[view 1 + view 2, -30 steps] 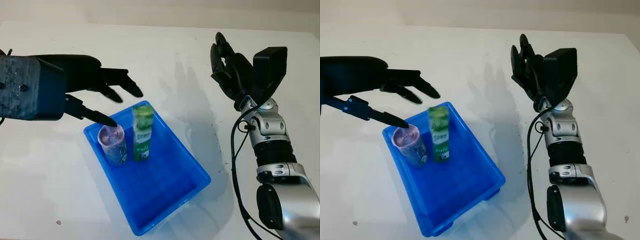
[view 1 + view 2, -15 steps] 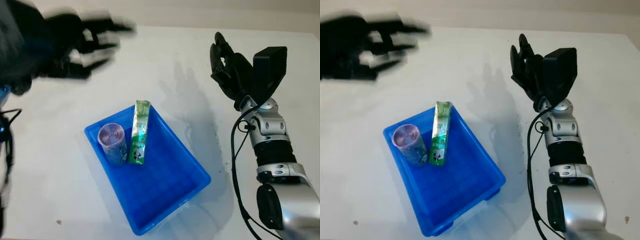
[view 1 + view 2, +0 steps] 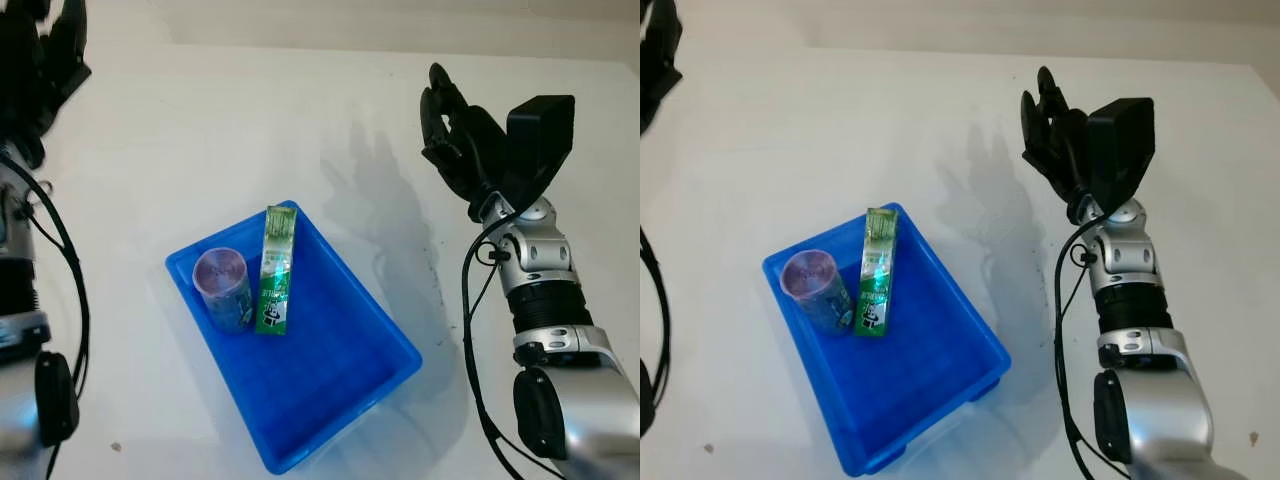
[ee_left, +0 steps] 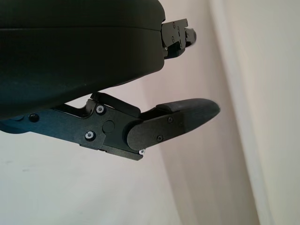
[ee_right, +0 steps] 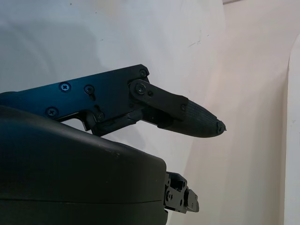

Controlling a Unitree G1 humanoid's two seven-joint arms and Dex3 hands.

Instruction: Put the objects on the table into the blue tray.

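Near the table's middle, the blue tray (image 3: 330, 400) is set at an angle on the white table (image 3: 200, 120), with 1 corner toward the far side and 1 toward the near edge. Inside it, at the far end, 2 objects are seen: a purple-topped can (image 3: 224, 288) standing close against the tray's left wall, and a green carton (image 3: 276, 268) tilted just beside the can, its top leaning over the far rim. The near half of the tray floor is left bare. Wide bare tabletop is seen on the far, left and right sides of the tray, out to the far edge where the wall begins. The left hand (image 3: 40, 62) is held raised at the far left corner, well apart from the tray, open and holding nothing. The right hand (image 3: 455, 135) is held level above the table to the right of the tray, well apart from it, fingers pointing toward the far side, likewise open and gripping nothing; its shadow is cast on the table between hand and tray.
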